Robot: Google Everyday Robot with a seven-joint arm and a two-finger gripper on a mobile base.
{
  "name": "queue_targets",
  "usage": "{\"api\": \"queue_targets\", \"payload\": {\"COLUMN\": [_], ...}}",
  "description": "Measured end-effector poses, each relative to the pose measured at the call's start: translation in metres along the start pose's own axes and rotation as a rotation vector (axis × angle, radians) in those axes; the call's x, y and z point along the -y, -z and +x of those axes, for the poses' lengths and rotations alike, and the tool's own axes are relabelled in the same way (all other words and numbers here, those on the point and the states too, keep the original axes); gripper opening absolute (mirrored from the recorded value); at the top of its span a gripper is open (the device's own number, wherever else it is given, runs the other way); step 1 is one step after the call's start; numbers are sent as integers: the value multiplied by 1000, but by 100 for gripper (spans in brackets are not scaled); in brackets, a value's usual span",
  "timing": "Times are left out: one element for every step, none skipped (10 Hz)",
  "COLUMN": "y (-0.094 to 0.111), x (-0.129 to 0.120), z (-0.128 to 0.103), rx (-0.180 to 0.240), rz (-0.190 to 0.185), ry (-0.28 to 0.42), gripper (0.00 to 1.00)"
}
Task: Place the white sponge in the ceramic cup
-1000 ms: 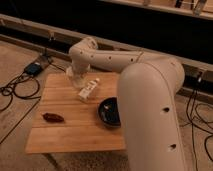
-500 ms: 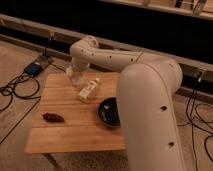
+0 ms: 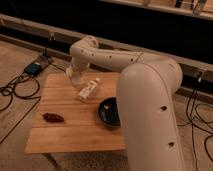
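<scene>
Zero movement noted against a second ago. Gripper [image 3: 76, 76] parked over table [image 3: 70, 137] at 11 o'clock, grasp state not discernible. White sponge [image 3: 89, 90] lying just at gripper's 4 o'clock, outside dark bowl [image 3: 109, 111]. Pickup judged not begun.

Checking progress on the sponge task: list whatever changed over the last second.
Nothing visibly changed. The gripper stays well above the far left part of the wooden table, just left of the white sponge. The sponge, the dark bowl and the reddish-brown object lie where they were.
</scene>
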Motion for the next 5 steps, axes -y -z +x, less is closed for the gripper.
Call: {"api": "queue_targets", "payload": {"y": [-2,-5,-10,-15,-21], "x": [0,1,2,3,7], "z": [-3,-7,-12,-17,-22], "rx": [8,18,28,38,47], "rz": [-1,-4,-10,-14,-18], "ry": [0,2,9,13,14], "gripper": [0,0,0,0,0]}}
